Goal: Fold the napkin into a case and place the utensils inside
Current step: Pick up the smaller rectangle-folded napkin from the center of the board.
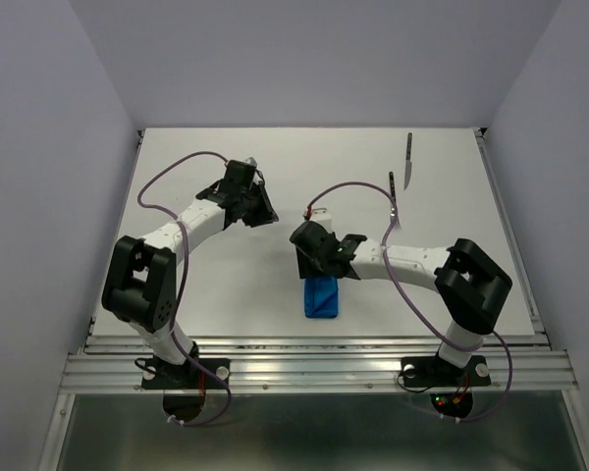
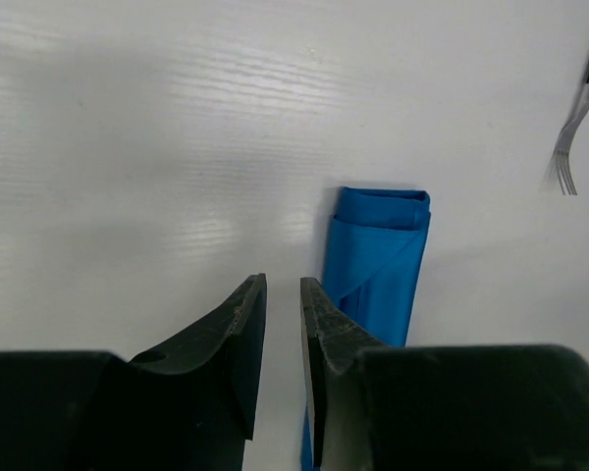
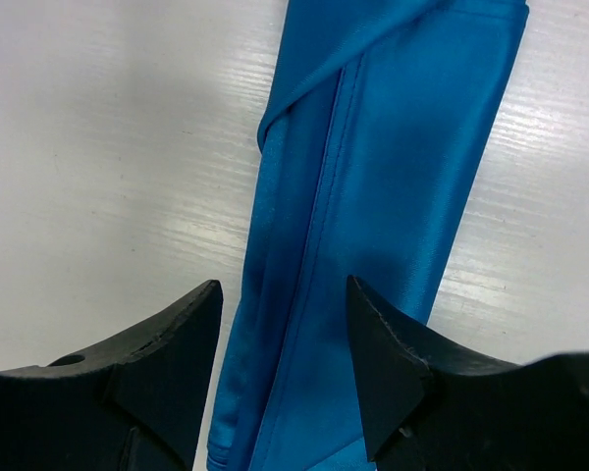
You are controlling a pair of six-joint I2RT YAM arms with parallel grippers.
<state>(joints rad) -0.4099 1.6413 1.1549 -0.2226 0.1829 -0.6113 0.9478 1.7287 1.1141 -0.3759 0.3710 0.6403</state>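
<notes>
Two utensils are picked out in the top view, the fork and the knife, both lying at the far right of the worktop. They are near each other, and their long axes run roughly near-to-far. The case is found well apart from them at the near middle, also lying near-to-far. Its far part is hidden under the right end effector, which hangs directly over it. The left end effector is held out over bare worktop, beyond and to the left of the case. The utensils are judged nearer the right arm, so the fetch is best reckoned from that side: off the case, out to the right and farther back. Over to the left wrist view now: the fingers are seen with only a narrow gap between them and nothing pinched. The case lies just to their right with a folded lip at its far end, and the fork is caught at the upper right edge, tines pointing down the picture. And the right wrist view: the jaws are spread wide and nothing is gripped. The case is laid lengthwise beneath them, its seam running up the picture.
</notes>
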